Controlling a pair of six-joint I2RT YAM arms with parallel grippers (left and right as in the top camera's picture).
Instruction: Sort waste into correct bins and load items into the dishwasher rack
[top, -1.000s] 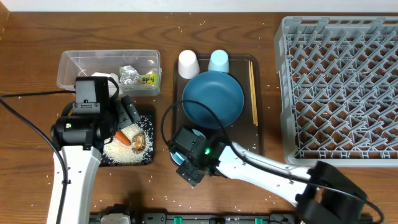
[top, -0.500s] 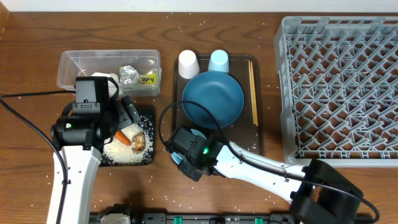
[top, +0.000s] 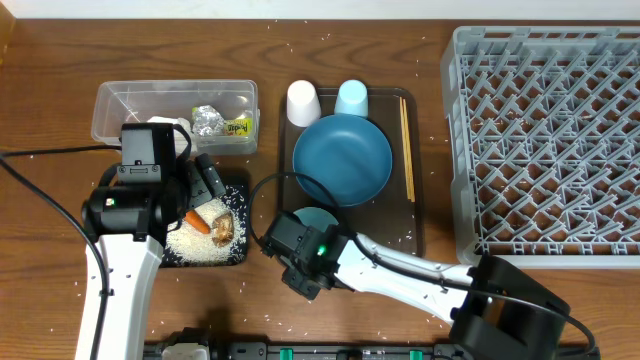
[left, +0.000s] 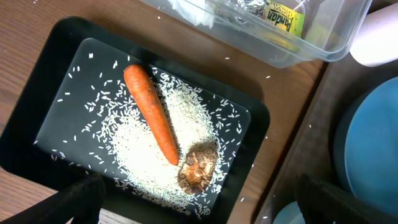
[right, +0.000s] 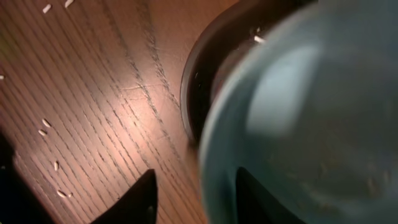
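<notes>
**Ana:** How do the left fingers (left: 81, 202) stand?

**Ben:** Spread wide, with nothing between them. They hang over the shallow black rectangular tray (left: 56, 93) at the left of the wooden bench (top: 50, 100).

**Ana:** And what lies in that tray?

**Ben:** An orange carrot (left: 152, 112) lies slantwise on a heap of loose white rice (left: 137, 155). Its lower tip is just beside a brown food lump (left: 198, 168).

**Ana:** What about the clear rectangular plastic tub (top: 120, 105)?

**Ben:** It sits just behind the black tray. It holds a silver foil ball (top: 208, 121), a small green-yellow packet (top: 237, 127) and a crumpled white napkin (left: 193, 9).

**Ana:** And the right fingers (right: 140, 199)?

**Ben:** They straddle the rim of the small light-blue bowl (top: 318, 218), one outside and one inside. The close view is blurred, so I cannot tell whether they pinch it.

**Ana:** Where is that bowl?

**Ben:** At the near left corner of the brown serving tray (top: 415, 225), just in front of the large dark-blue round plate (top: 342, 158).

**Ana:** What else is on the serving tray?

**Ben:** A small white cup (top: 303, 102) and a small light-blue cup (top: 351, 98) stand side by side behind the plate. The thin wooden chopsticks (top: 407, 145) lie along its right edge.

**Ana:** And the large square grey plastic crate (top: 545, 140)?

**Ben:** It stands to the right of the serving tray.
</notes>
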